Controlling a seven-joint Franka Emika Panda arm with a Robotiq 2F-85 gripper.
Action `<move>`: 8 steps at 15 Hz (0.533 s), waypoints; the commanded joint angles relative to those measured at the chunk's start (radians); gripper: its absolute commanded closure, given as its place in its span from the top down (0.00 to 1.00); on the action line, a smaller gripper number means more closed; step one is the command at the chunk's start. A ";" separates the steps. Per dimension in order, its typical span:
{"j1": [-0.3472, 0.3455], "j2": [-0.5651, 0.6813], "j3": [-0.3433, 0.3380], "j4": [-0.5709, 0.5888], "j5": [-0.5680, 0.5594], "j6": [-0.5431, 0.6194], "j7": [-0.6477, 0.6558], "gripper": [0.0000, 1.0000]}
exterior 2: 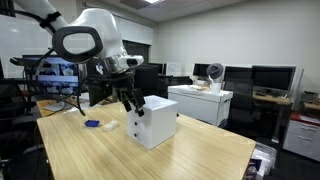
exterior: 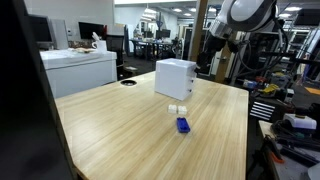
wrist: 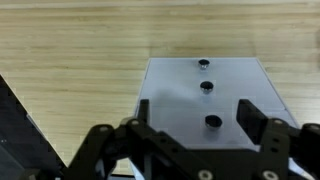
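A white box (wrist: 205, 100) is in the wrist view, with three black knobs in a row along its front face. My gripper (wrist: 195, 115) hangs close to that face, open, its black fingers (wrist: 251, 114) either side of the nearest knob (wrist: 213, 121); nothing is held. In an exterior view the gripper (exterior 2: 130, 104) is at the near upper edge of the box (exterior 2: 157, 121). In both exterior views a small blue block (exterior: 182, 125) (exterior 2: 92, 124) and a small white piece (exterior: 176, 108) (exterior 2: 110, 125) lie on the table beside the box (exterior: 175, 78).
The box stands on a large wooden table (exterior: 120, 130). A round black grommet (exterior: 128, 83) sits near the table's far edge. Desks, monitors and chairs surround the table; a white cabinet (exterior: 80, 68) and cluttered shelves (exterior: 290, 110) stand close by.
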 commanded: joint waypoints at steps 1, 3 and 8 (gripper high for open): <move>0.005 0.035 0.011 0.020 0.059 0.009 -0.055 0.58; 0.006 0.041 0.016 0.020 0.069 0.006 -0.061 0.44; 0.007 0.029 0.027 0.010 0.069 0.010 -0.076 0.10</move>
